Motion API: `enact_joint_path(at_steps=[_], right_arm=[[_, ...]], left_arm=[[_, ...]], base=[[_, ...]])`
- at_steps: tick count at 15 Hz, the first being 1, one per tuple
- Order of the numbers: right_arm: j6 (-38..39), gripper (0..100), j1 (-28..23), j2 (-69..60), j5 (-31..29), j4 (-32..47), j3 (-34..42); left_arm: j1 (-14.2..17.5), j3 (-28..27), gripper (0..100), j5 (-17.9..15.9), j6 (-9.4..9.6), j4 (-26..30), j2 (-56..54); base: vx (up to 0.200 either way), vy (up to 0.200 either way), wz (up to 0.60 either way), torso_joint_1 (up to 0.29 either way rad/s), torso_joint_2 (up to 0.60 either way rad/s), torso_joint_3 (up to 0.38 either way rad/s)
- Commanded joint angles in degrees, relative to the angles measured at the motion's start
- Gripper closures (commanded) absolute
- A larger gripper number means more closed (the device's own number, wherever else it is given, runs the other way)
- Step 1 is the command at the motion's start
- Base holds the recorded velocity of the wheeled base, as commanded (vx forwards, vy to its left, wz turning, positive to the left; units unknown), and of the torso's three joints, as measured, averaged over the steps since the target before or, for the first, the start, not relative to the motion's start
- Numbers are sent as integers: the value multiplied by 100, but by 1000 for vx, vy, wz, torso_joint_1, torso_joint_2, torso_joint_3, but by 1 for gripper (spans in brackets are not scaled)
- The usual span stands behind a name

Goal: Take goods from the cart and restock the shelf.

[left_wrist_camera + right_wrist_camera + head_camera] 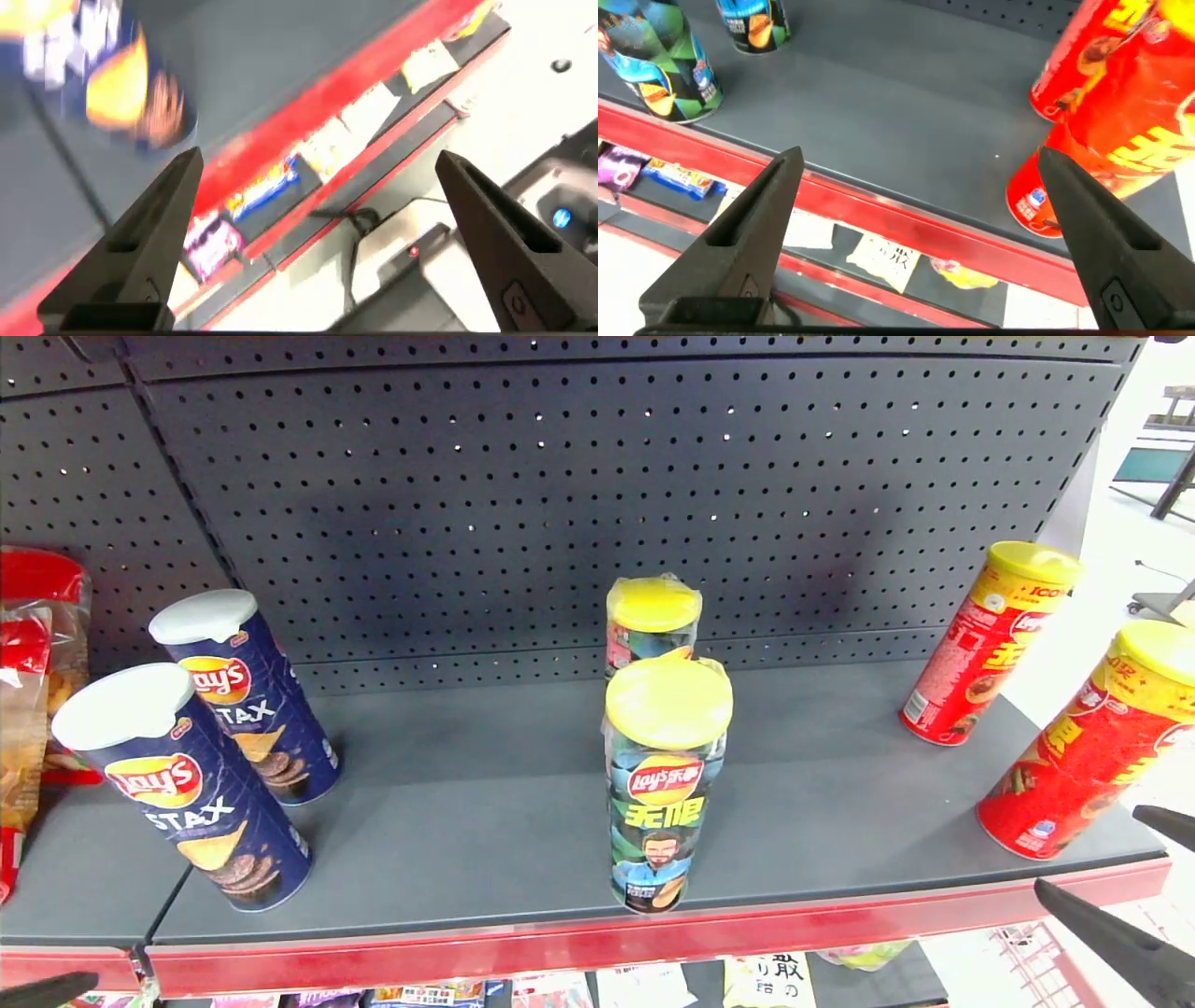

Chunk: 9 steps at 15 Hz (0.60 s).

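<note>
Nearest to the camera, at the lower right of the head view, the right gripper was held just in front of the red front rail of the shelf. Its jaws were spread wide and nothing was held between them. The left gripper was seen at the lower left corner, also with the jaws released and empty. So no goods were carried at this moment, and it is judged that a new item must be fetched from the cart. A reddish wire frame at the lower right could be the cart, but this could not be told for sure.

The goods were found on the shelf, arranged by kind, probably to give each kind its own lane. Two blue cans stood at the left, two green cans in the centre, one behind the other, and two red cans at the right. All stood upright, labels to the front, as is wanted for customers. Free space was left between the rows for more cans. The red cans were near the right gripper, so care would be needed not to knock them.
</note>
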Motion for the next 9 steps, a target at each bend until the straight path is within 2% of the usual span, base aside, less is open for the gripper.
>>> enact_joint_path(at_steps=[1, 5, 8, 9], right_arm=[[-27, 0, -16, -246, -12, 3, 93], [-36, 0, -7, -448, -179, 12, 225], [-36, 0, -7, -510, -170, 21, 278], [-45, 0, -7, -519, -170, 12, 322]], left_arm=[[137, 259, 0, 180, -16, 293, -937], [585, 514, 0, 189, -16, 355, -1307], [594, 593, 0, 206, -7, 337, -1386], [611, 611, 0, 303, 28, 319, -1430]], base=[[0, 0, 0, 0, 0, 0], [0, 0, 0, 0, 0, 0], [0, 0, 0, 0, 0, 0], [0, 0, 0, 0, 0, 0]])
